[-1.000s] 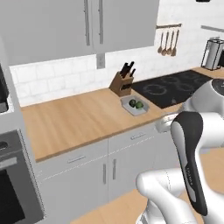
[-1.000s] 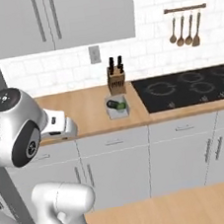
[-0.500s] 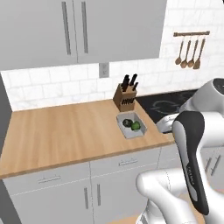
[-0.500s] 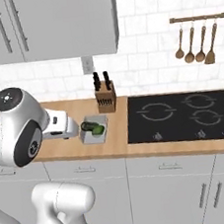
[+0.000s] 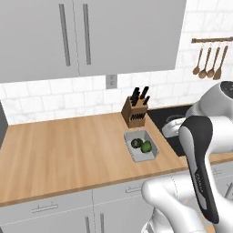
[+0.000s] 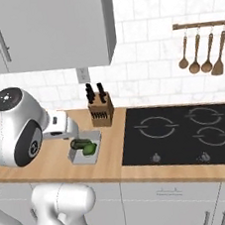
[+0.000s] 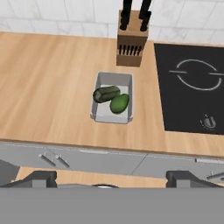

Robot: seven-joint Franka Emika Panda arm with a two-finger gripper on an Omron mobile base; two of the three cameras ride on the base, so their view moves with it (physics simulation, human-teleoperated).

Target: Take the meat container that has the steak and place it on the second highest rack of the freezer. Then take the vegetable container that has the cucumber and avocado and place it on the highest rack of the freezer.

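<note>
The vegetable container (image 7: 109, 115) is a straight-walled grey tray on the wooden counter, just in front of the knife block. It holds the dark green cucumber (image 7: 106, 93) and the bright green avocado (image 7: 119, 103). Both base views show the same tray (image 5: 136, 135) (image 6: 84, 157) with its green pieces. My gripper (image 7: 113, 178) is open, its fingertips (image 7: 40, 176) wide apart with nothing between them. It hangs back from the counter's front edge, well apart from the tray. The meat container, the steak and the freezer are out of view.
A wooden knife block (image 7: 132, 48) (image 5: 135, 113) stands against the tiled wall behind the tray. A black cooktop (image 7: 192, 87) (image 6: 187, 135) lies right of the tray. Wooden utensils (image 6: 199, 49) hang on a rail above it. Pale wall cupboards (image 5: 91, 36) hang overhead.
The whole picture has shifted, so the base has driven sideways along the counter and closer. The tray now sits lower in the base views. It has not moved on the counter.
</note>
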